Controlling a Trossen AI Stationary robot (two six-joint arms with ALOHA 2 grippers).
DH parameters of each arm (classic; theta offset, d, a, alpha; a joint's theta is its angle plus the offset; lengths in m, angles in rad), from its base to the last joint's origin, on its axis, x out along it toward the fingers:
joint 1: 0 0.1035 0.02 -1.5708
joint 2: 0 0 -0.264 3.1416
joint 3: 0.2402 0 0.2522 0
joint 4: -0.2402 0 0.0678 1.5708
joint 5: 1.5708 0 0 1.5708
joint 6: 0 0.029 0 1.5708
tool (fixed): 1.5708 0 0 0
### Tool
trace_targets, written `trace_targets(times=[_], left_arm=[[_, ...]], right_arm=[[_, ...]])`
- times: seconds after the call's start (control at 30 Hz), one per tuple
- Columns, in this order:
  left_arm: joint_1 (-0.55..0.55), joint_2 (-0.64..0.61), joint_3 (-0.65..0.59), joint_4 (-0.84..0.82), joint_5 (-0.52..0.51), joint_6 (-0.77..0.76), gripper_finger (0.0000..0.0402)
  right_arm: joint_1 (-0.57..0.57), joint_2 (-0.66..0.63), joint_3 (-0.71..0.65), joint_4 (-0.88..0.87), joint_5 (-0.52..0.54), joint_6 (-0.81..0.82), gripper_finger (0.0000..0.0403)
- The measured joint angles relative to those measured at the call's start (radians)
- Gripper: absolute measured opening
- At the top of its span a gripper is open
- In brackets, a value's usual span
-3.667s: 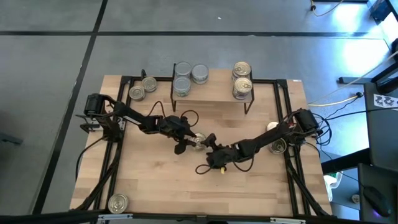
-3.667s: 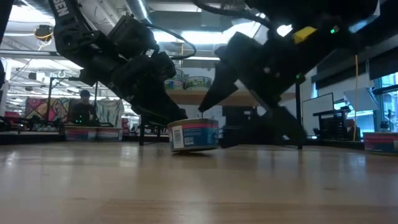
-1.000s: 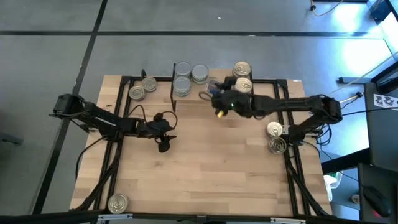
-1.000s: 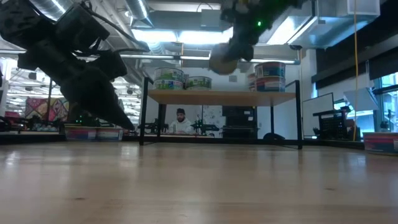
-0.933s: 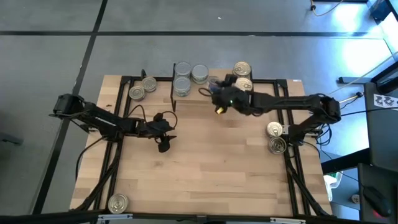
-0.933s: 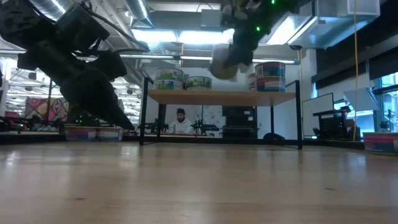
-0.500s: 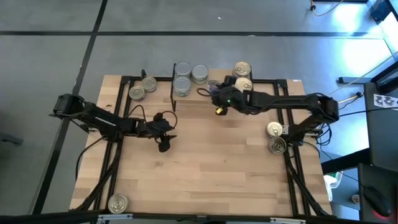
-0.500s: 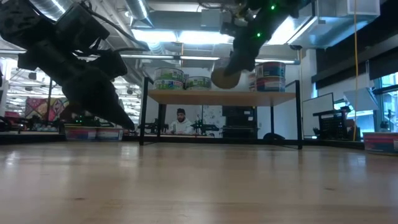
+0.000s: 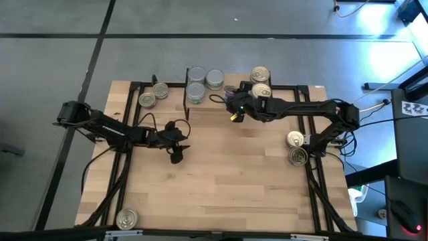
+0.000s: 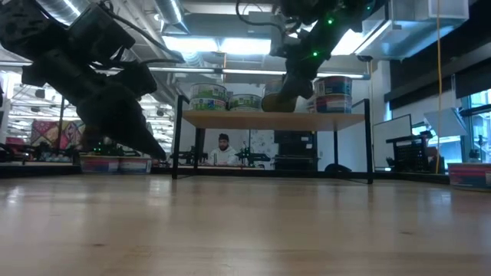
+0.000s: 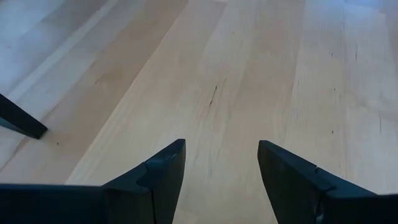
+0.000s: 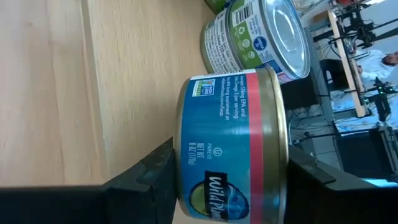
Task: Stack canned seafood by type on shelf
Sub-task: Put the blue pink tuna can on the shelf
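At the table's near left corner, a lone tin (image 9: 126, 218) is seen standing by itself. Two more tins (image 9: 153, 95) are set at the far left, just beside the shelf (image 9: 227, 102). The left gripper (image 9: 176, 155) is held low over bare wood at mid-left, its fingers (image 11: 163, 177) spread apart with nothing between them. On the shelf's left end, a cluster of silver-topped tins (image 9: 196, 83) is placed. Over the middle of the shelf board, the right gripper (image 9: 234, 106) is positioned with its fingers clamped on a blue-labelled can (image 12: 233, 149), which is held just above or on the board; contact cannot be told. A green-labelled can (image 12: 258, 35) stands just beyond it. On the shelf's right end, gold-topped tins (image 9: 260, 84) are stacked. Two further tins (image 9: 297, 148) are left on the table at the right edge.
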Motion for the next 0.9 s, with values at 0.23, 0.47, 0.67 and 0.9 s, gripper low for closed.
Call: trace_targets(times=[0.23, 0.47, 0.67, 0.9], left_arm=[[0.0, 0.0, 0.0, -0.002, 0.0, 0.0, 0.02], [0.0, 0.0, 0.0, -0.002, 0.0, 0.002, 0.02], [0.0, 0.0, 0.0, -0.006, 0.002, 0.0, 0.02], [0.0, 0.0, 0.0, -0.006, 0.011, 0.003, 0.02]], right_arm=[[0.0, 0.006, -0.006, -0.008, -0.038, 0.026, 0.0318], [0.0, 0.004, -0.005, -0.002, -0.046, 0.053, 0.0384], [0.0, 0.003, -0.004, -0.022, -0.063, 0.084, 0.0365], [0.002, -0.007, -0.003, -0.037, -0.062, 0.139, 0.0353]])
